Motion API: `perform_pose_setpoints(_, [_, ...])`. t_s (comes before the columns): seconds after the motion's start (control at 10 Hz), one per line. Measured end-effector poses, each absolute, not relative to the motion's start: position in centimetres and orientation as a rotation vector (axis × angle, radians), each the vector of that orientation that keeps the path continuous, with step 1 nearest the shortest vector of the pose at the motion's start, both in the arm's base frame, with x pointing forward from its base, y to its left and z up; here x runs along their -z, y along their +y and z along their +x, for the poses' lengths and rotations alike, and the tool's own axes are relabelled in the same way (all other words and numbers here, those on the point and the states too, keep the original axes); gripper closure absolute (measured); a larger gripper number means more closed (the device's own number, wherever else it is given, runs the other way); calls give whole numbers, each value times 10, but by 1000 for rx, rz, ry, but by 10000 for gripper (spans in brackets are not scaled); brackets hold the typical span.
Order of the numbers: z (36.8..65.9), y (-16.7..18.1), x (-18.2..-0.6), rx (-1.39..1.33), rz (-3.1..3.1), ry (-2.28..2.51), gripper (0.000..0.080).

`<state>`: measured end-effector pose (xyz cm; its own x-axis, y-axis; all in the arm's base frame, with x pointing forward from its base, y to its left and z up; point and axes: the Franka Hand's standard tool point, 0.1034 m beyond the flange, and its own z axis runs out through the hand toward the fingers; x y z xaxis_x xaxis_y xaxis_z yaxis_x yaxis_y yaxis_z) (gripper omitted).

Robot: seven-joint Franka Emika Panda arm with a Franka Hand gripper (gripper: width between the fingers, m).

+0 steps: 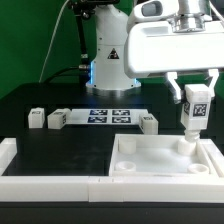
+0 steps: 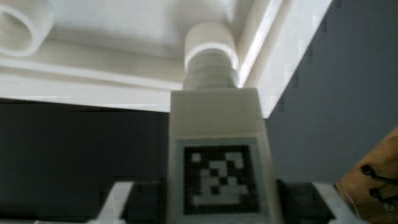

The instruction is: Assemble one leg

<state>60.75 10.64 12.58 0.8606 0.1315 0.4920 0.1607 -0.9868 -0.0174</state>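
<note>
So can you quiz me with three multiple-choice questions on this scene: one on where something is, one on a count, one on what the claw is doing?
1. Where is the held leg?
A. On the marker board.
B. Upright over a corner of the white tray-like part.
C. Lying on the black table.

2. How many loose legs lie on the table?
A. One.
B. Three.
C. Six.

3. The gripper is:
A. Open and empty.
B. Out of sight.
C. Shut on the leg.

Answers:
1 B, it stands over the tray's near corner on the exterior view's right.
2 B, two lie together and one lies behind the tray.
3 C, both fingers clamp its sides.
</note>
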Motion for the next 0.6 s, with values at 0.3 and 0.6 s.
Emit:
perform_pose_setpoints(0.3, [620, 109, -111, 781, -2973, -231, 508])
perform_pose_setpoints(0.6, [617, 112, -97, 772, -2974, -230, 508])
